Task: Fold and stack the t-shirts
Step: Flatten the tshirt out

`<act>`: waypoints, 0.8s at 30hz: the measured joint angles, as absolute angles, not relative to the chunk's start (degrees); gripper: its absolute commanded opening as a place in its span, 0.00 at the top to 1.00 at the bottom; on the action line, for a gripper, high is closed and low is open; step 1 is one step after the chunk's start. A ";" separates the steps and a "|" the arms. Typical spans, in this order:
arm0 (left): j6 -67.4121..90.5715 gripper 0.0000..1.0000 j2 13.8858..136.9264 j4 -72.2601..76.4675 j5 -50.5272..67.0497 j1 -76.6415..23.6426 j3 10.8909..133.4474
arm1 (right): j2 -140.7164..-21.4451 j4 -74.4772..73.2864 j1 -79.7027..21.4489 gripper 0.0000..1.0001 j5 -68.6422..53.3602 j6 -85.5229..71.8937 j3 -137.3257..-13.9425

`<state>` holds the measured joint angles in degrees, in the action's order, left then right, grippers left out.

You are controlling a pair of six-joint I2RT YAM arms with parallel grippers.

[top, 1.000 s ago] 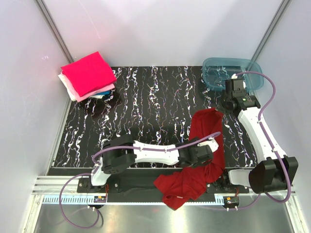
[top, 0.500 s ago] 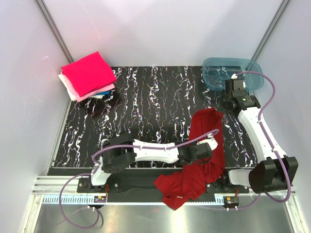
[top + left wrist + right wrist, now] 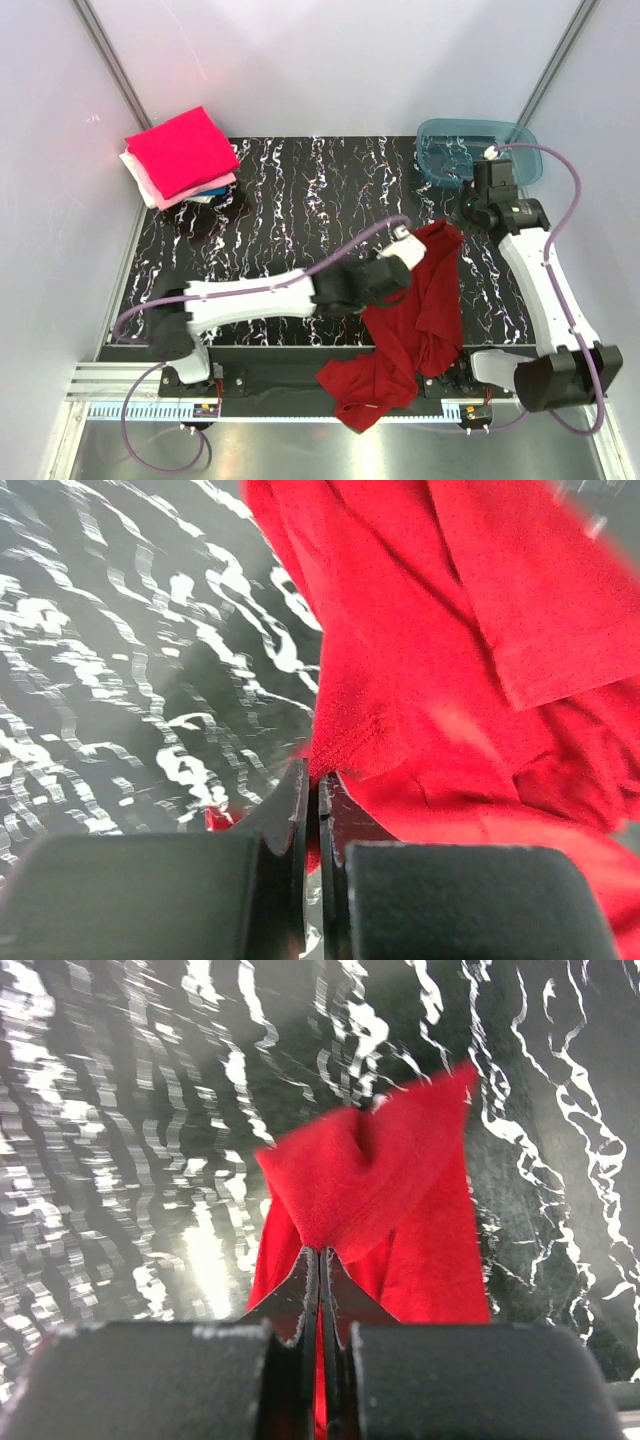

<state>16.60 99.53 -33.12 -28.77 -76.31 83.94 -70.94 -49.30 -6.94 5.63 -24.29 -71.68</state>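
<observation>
Red cloth of the dark red shirt (image 3: 428, 300) is bunched at the near right of the table (image 3: 300, 200), its lower part cut off over the near edge. One fold is clamped in the closed left gripper (image 3: 312, 783), a corner in the closed right gripper (image 3: 320, 1258). Teal tub (image 3: 445, 135) is partly hidden by the right arm; contents cannot be made out. Folded stack (image 3: 180, 152), magenta uppermost, is seen far left

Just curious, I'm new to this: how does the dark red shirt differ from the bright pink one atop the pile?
The dark red shirt lies unfolded and crumpled, trailing over the table's near edge; the bright pink shirt sits folded flat atop the far-left pile. The left gripper and right gripper each pinch the dark red shirt; nothing touches the bright pink shirt. Both are plain cloth.
</observation>
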 measured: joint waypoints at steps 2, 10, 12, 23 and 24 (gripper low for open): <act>16.60 0.99 94.80 -35.46 -28.69 -75.96 84.86 | -68.75 -50.50 -6.92 1.00 4.84 -24.53 -73.65; 17.17 1.00 90.17 -42.00 -27.86 -75.90 86.48 | -62.46 -54.46 -6.90 1.00 3.36 -25.32 -79.24; 18.09 1.00 89.93 -45.34 -28.69 -75.94 86.83 | -62.15 -56.42 -6.90 1.00 3.29 -25.36 -80.60; 21.08 1.00 76.01 -68.55 -46.85 -83.37 109.03 | -47.48 -57.54 -6.90 1.00 -5.87 -26.74 -93.19; 20.47 1.00 73.25 -68.73 -48.34 -84.58 110.17 | -44.01 -55.64 -6.90 1.00 -6.94 -26.85 -93.54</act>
